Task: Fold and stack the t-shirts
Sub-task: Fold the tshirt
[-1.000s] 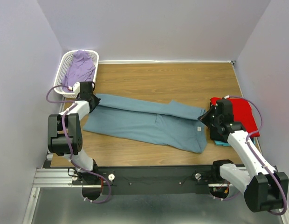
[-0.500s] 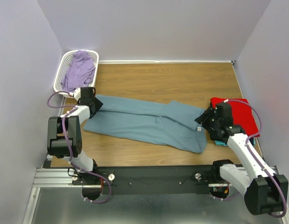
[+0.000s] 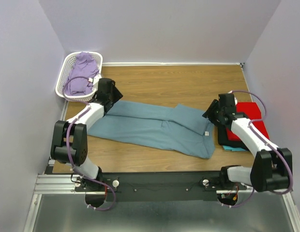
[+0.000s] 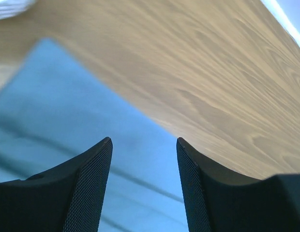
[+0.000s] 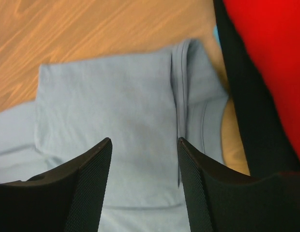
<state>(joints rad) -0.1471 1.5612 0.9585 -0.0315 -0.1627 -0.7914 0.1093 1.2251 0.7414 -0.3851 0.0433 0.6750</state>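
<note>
A dusty blue-grey t-shirt [image 3: 155, 128] lies folded lengthwise across the wooden table [image 3: 179, 82], its white neck label near the right end. My left gripper [image 3: 114, 94] hovers open over the shirt's far left corner. In the left wrist view the left gripper [image 4: 144, 140] has only blue cloth [image 4: 67, 106] and bare wood behind its fingers. My right gripper [image 3: 211, 112] is open above the shirt's right end. The right gripper [image 5: 144, 140] holds nothing, with the shirt [image 5: 106, 96] flat beneath. A red t-shirt [image 3: 249, 116] tops a stack with a turquoise t-shirt [image 3: 232, 148] at its bottom.
A white lattice basket [image 3: 62, 82] with lilac cloth [image 3: 83, 71] stands at the back left corner, close behind the left arm. A dark layer [image 5: 242, 96] lies under the red shirt [image 5: 266, 58]. Purple walls close in on both sides.
Both grippers have opened and let go of the blue-grey shirt's ends. The left gripper moved away toward the back right, the right one shifted only slightly. The shirt stays flat.
</note>
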